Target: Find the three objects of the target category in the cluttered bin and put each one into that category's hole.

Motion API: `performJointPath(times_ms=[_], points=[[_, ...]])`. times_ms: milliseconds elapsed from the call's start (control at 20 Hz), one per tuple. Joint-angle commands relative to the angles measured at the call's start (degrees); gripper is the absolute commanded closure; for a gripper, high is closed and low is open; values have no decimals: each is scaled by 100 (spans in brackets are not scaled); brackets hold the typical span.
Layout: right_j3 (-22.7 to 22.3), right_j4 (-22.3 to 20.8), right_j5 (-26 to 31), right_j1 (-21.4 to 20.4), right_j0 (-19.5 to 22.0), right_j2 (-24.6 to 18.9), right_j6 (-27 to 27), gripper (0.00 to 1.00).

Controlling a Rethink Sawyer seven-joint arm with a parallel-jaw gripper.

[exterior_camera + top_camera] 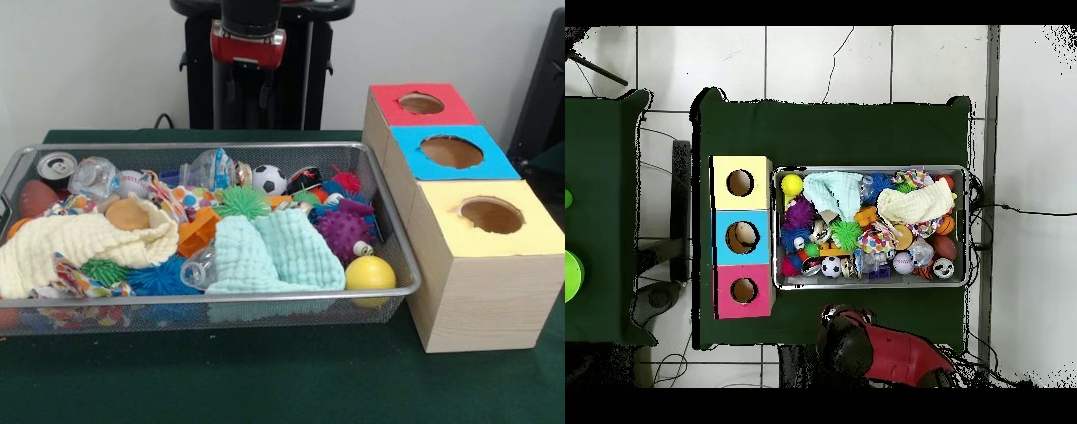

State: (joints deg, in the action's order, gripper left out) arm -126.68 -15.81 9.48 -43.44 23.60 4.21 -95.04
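The wire-mesh bin (221,299) sits on the green table, full of toys and cloths; it also shows in the overhead view (865,169). One clear bottle (93,177) lies at the bin's back left, beside the silver can (56,166). A second clear bottle (205,168) lies at the back middle. A third clear bottle (199,268) lies near the front rim, partly under a mint cloth (274,252). My gripper (248,44) hangs drawn back behind the bin, above the table's far edge, touching nothing; in the overhead view the arm (850,340) is below the bin.
Three wooden boxes with a round hole on top stand right of the bin: red top (388,104), blue top (406,146), yellow top (441,230). The bin also holds a yellow ball (370,273), a soccer ball (269,179), spiky toys and a cream cloth (79,243).
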Motion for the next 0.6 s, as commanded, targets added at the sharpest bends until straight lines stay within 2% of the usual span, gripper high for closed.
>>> performJointPath(times_ms=[50,300,600], points=[[478,280,-518,566,90,-147,-1113,0],[697,222,-425,631,167,-249,-932,0],[971,127,129,456,201,-322,-567,0]])
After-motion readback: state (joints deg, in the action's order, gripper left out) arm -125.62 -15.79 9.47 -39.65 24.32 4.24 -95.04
